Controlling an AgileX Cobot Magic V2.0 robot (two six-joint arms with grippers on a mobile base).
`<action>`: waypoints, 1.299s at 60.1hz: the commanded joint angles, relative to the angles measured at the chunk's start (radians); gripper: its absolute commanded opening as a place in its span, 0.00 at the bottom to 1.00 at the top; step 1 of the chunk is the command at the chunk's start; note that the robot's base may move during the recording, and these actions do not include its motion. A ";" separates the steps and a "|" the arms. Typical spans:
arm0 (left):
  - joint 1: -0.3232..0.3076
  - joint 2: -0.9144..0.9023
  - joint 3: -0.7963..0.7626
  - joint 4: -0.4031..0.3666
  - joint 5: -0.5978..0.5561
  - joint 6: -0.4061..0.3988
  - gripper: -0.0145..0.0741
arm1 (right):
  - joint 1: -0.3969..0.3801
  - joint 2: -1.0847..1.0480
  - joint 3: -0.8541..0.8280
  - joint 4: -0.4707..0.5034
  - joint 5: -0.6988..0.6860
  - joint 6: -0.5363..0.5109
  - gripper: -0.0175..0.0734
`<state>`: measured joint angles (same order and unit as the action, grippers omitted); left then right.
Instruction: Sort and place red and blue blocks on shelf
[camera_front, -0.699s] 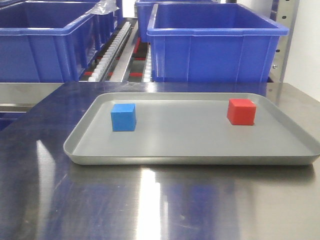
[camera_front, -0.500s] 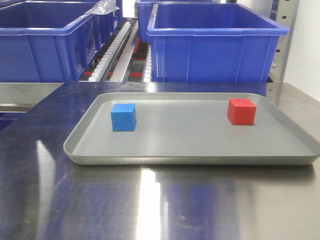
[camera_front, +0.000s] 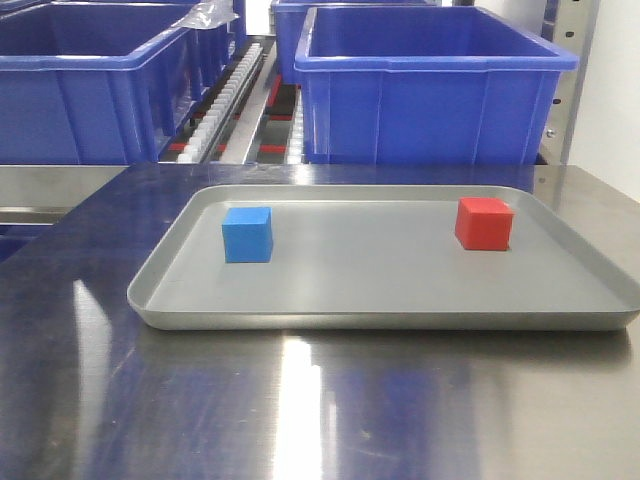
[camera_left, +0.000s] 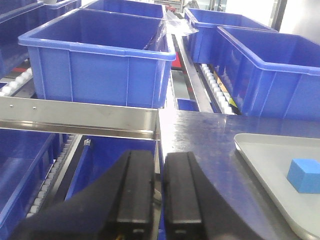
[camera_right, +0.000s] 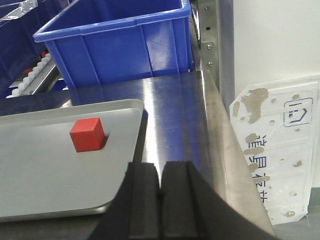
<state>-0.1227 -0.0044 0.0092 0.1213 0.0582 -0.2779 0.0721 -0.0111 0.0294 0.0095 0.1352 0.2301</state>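
Table (camera_front: 300, 420) carrying tray (camera_front: 380, 320); blue block (camera_front: 247, 234), red block (camera_front: 484, 223) sitting apart, easing separate picks; left gripper (camera_left: 159, 195), right gripper (camera_right: 161, 200) idling, partly open.

- The tray (camera_front: 380, 320) lies on the table (camera_front: 300, 420).
- The left block (camera_front: 247, 235) and the right block (camera_front: 484, 223) sit on the tray, well apart, the right block slightly farther back.
- Behind the table stands the shelf (camera_front: 570, 70).
- Two bins (camera_front: 430, 90) sit on the shelf side by side, with rollers (camera_front: 235, 100) between them.
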 joint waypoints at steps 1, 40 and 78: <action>0.000 -0.018 0.036 -0.007 -0.079 -0.001 0.39 | -0.007 -0.018 -0.019 -0.010 -0.090 -0.007 0.27; 0.000 -0.018 0.036 -0.007 -0.079 -0.001 0.39 | -0.007 -0.018 -0.019 -0.265 -0.121 -0.074 0.27; 0.000 -0.018 0.036 -0.007 -0.079 -0.001 0.39 | -0.005 0.657 -0.371 -0.021 -0.135 0.004 0.27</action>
<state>-0.1227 -0.0044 0.0092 0.1213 0.0582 -0.2779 0.0721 0.4907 -0.2245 -0.0402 0.0820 0.2250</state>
